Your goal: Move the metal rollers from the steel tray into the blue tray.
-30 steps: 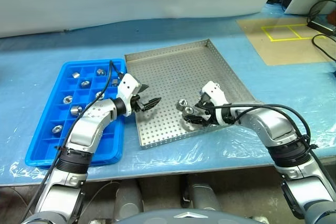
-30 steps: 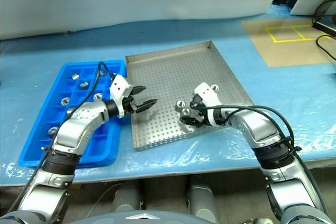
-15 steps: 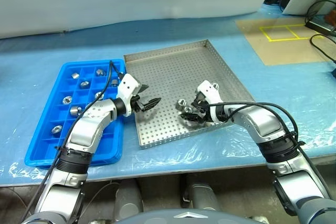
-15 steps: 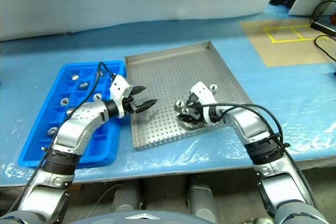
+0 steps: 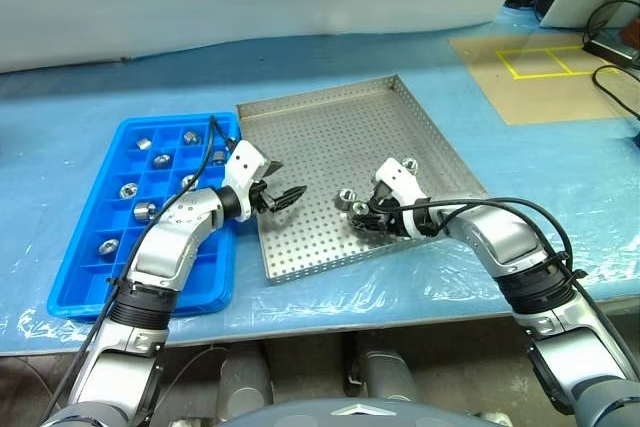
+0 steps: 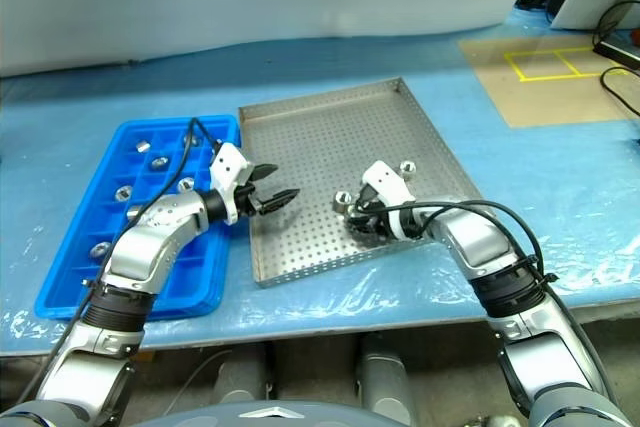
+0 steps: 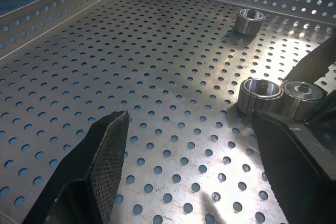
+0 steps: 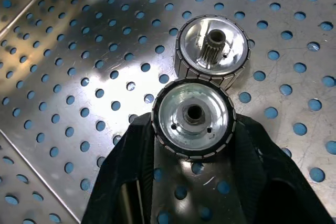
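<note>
Meanwhile, on a desk (image 5: 560, 162) wrapped in blue plastic film, the right claw (image 8: 193, 145) has its two black fingers (image 8: 128, 174) set either side of a small, shiny grey metal roller with a central hole (image 8: 193, 117), resting on the perforated floor of the large silver-grey steel tray (image 5: 330, 122). Whether the pads already press its ribbed wall cannot be told. A second roller (image 8: 212, 52) touches the first on its far side, and a third (image 6: 407, 166) lies apart near the tray's right rim. The left claw (image 5: 285, 197) hovers over the steel tray's left edge, its jaws wide and empty. Beside that tray, the bright blue plastic tray with a grid of small square compartments (image 5: 90, 282) already holds several rollers (image 5: 128, 189). By the look of it the roller is dense, rigid and slick for its size, so a squeeze across its ribbed side wall seems the surest hold. The touching neighbour may be nudged or dragged along as the roller lifts.
</note>
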Robot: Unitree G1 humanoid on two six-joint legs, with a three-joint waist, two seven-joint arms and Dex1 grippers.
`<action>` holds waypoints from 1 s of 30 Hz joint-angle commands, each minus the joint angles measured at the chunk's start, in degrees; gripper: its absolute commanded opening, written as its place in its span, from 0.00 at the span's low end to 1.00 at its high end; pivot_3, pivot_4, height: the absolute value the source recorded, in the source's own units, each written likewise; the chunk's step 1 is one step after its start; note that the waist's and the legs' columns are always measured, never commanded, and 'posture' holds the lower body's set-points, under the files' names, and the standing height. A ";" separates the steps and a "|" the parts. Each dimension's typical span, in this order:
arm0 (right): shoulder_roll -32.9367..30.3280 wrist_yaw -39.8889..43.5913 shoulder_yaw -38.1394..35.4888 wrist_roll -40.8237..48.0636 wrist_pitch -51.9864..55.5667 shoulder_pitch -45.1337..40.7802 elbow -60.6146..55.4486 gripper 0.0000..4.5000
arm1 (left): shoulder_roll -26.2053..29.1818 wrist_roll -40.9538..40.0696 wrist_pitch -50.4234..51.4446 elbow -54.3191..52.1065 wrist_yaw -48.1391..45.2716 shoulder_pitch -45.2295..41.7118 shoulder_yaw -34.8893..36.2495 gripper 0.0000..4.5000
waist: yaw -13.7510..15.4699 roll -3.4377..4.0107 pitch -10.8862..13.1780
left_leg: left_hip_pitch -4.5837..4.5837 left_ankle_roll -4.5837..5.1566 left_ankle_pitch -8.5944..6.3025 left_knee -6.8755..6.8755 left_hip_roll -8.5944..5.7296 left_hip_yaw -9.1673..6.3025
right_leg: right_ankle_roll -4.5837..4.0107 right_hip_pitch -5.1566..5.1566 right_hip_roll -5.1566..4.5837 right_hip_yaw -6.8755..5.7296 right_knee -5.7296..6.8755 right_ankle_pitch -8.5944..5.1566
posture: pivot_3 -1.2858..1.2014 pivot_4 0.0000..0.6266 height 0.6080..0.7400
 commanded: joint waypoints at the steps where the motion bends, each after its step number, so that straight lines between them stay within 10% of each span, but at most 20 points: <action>1: 0.17 0.22 -1.85 0.84 0.48 -0.31 -2.07 0.36 | -0.21 -0.11 -1.41 -0.95 -0.10 -0.94 0.14 0.86 | 0.00 0.00 0.00 | -0.01 0.00 0.00 0.00 0.00 0.00 | 0.00 -0.01 0.00 0.00 0.00 0.00 | 0.47 0.24 1.00; 19: 0.31 1.96 -14.88 12.17 2.89 3.00 -8.96 0.36 | -1.08 -13.46 4.92 -5.09 -5.14 -3.57 5.30 0.86 | -0.05 0.01 0.01 | -0.08 0.02 -0.01 0.01 0.00 0.00 | -0.01 -0.09 0.00 0.00 0.01 0.00 | 0.46 0.24 1.00; 30: -1.04 4.13 -11.30 8.66 -7.06 2.24 -12.78 0.36 | -3.38 -33.54 32.04 10.73 -1.90 -11.15 16.57 0.86 | -0.11 0.02 0.01 | -0.09 0.01 0.00 0.03 -0.03 0.03 | -0.01 -0.10 0.00 0.02 0.01 0.01 | 0.45 0.24 1.00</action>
